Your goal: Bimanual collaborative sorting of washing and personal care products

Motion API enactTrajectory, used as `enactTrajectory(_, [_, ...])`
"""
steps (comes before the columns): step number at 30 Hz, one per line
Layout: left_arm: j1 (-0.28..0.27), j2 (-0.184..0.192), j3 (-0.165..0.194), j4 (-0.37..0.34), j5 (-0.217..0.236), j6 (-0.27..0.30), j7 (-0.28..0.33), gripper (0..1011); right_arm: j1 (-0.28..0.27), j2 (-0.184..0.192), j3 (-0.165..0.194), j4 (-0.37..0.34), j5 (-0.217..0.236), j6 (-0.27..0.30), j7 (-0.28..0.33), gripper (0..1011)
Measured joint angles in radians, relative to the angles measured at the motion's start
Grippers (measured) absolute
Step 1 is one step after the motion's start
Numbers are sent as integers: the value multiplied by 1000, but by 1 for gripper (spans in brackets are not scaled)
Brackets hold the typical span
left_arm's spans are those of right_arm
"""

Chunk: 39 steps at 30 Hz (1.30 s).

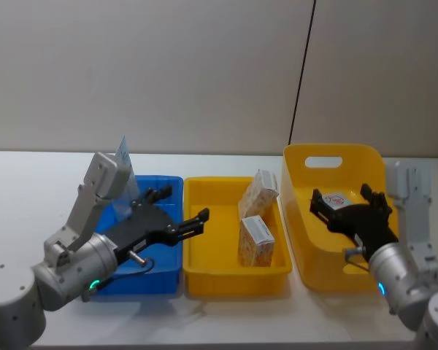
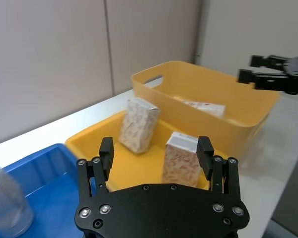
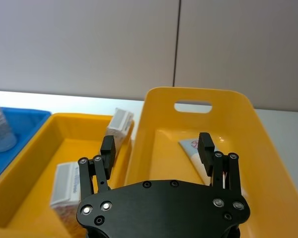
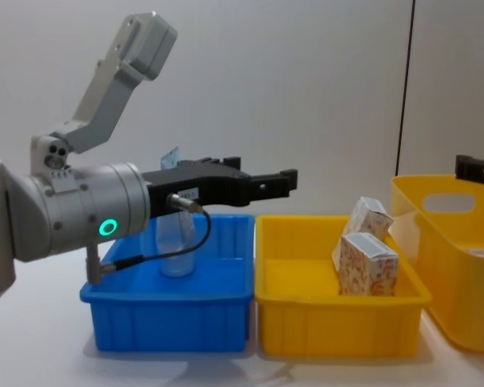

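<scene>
While left gripper [image 1: 181, 205] and right gripper [image 1: 343, 199] gape empty, cartons [image 1: 257, 240] lean at left's three o'clock. A careless sweep may topple them.

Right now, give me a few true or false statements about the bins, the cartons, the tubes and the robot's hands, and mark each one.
1. Both cartons sit in the middle tray. True.
2. The left hand grips a carton. False: it is open and empty, above where the blue bin meets the tray.
3. A tube stands upright in the blue bin. True.
4. The right bin holds nothing. False: a tube with a red logo lies in it.
5. The right hand is open above the right bin. True.
</scene>
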State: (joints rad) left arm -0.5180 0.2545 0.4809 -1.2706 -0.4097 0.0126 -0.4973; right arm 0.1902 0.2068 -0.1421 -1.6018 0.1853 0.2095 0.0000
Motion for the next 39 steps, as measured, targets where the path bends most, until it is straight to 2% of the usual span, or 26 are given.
enactTrajectory(4, [23, 10, -2, -29, 17, 0, 39, 1001, -29, 19, -12, -24, 15, -25, 10, 1004])
enactTrajectory(6, [46, 21, -5, -59, 35, 0, 80, 1001, -58, 37, -23, -47, 30, -50, 19, 1004])
enactTrajectory(14, [105, 47, -11, -133, 78, 0, 181, 1001, -137, 88, -56, -111, 68, -117, 45, 1003])
enactTrajectory(21, [162, 74, -16, -206, 121, 1, 281, 1001, -188, 120, -78, -152, 94, -161, 62, 1003])
enactTrajectory(31, [236, 107, -23, -300, 176, 1, 409, 1001, -204, 131, -84, -165, 102, -175, 67, 1004])
enactTrajectory(39, [272, 124, -26, -345, 203, 1, 471, 1001, -205, 131, -84, -165, 102, -176, 67, 1003])
